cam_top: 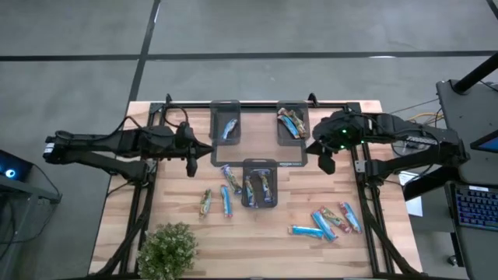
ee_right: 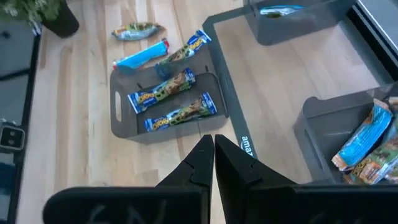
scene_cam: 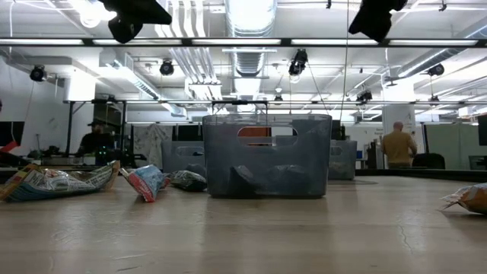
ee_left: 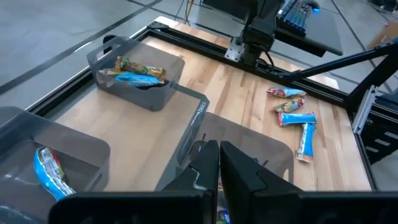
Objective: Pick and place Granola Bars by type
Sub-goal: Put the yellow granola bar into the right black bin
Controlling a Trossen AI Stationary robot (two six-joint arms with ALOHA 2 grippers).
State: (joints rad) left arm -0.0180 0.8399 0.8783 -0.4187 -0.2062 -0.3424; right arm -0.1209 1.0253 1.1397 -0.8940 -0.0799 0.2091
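Observation:
Three dark grey trays stand on the wooden table: far left point(cam_top: 215, 124), far right point(cam_top: 281, 134), near middle point(cam_top: 259, 164). Each holds granola bars, such as a blue one point(cam_top: 229, 128) and two in the middle tray point(ee_right: 161, 90). Loose bars lie left of the middle tray point(cam_top: 226, 200) and near the right point(cam_top: 327, 223). My left gripper point(ee_left: 219, 155) hangs shut and empty above the table, left of the trays point(cam_top: 204, 148). My right gripper point(ee_right: 213, 146) hangs shut and empty to their right point(cam_top: 315, 148).
A small green potted plant point(cam_top: 167, 250) stands at the near left corner. Black frame rails point(cam_top: 366, 210) run along the table's sides. Bare wood lies between the trays and the near edge. People show in the room beyond the table.

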